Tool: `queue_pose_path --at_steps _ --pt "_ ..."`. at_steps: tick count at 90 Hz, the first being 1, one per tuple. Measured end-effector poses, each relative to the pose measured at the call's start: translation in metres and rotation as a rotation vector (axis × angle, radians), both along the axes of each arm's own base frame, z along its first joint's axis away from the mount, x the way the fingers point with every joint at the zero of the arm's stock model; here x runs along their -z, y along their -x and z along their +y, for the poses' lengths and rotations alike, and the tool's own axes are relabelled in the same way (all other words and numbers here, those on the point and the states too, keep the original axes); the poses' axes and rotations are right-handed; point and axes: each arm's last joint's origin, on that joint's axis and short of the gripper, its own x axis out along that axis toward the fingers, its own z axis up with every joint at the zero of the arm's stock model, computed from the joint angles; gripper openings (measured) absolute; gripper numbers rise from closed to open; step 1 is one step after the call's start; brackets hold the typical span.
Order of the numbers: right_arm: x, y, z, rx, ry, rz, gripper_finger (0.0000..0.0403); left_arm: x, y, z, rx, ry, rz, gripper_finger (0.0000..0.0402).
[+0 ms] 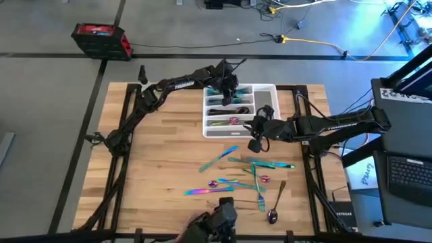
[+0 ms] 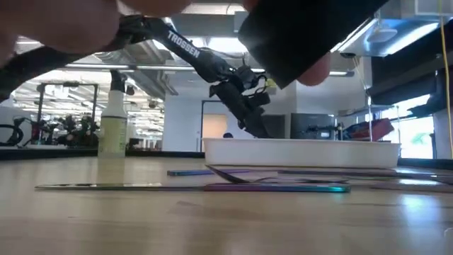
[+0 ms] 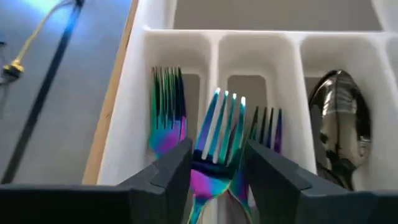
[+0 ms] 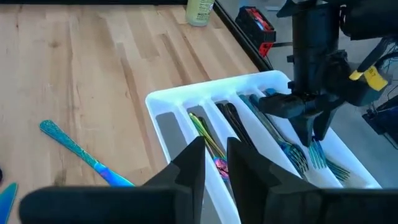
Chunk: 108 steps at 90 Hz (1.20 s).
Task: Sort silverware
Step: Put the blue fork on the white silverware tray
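Your left gripper (image 3: pixel 217 171) is hanging over the far end of the white tray (image 1: pixel 265 89), its fingers pinching one rainbow fork (image 3: pixel 219 134) by the neck, tines pointing away from the wrist camera. Beneath it you are seeing two more forks (image 3: pixel 166 112) lying in neighbouring slots — one on each side of the held fork — and two dark spoons (image 3: pixel 339 121) in the slot beside them.

Your right gripper (image 1: pixel 256 133) is hovering over the tray's right end, fingers (image 4: pixel 186 165) spread a little and holding nothing.

The rest of the silverware (image 1: pixel 246 177) is lying scattered on the table (image 1: pixel 155 162) between the tray and the near edge; roughly eight to ten pieces, overlapping, so an exact count is not possible. One darker spoon (image 1: pixel 275 208) is sitting closest to the near edge.

The table's left half is lying open — the tray is touching the far edge. A spray bottle (image 2: pixel 113 131) is standing on the table in the low view.
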Motion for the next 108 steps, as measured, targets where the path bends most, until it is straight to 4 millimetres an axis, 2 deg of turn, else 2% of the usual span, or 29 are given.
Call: queue_pose_path --at_steps 13,26,83,95,108 --pt "0.0016 0.0013 -0.0002 0.0 0.004 0.023 0.0051 0.0002 0.0049 0.0045 -0.009 0.04 0.0 0.0134" --pt "0.0022 0.0018 -0.0003 0.0 0.004 0.03 0.0051 0.0025 0.0085 0.0065 -0.021 -0.009 0.056 0.0134" --pt "0.0021 0.0017 -0.0003 0.009 -0.01 0.023 0.0051 0.0018 0.0081 0.0078 0.005 -0.075 0.065 0.0132" --pt "0.0021 0.0017 -0.0002 0.011 -0.012 0.021 0.0051 0.0013 0.0074 0.0084 0.002 -0.084 0.057 0.0105" --pt "0.002 0.0016 -0.0002 0.013 -0.016 0.018 0.0051 0.0021 0.0073 0.0085 0.005 -0.087 0.06 0.0044"
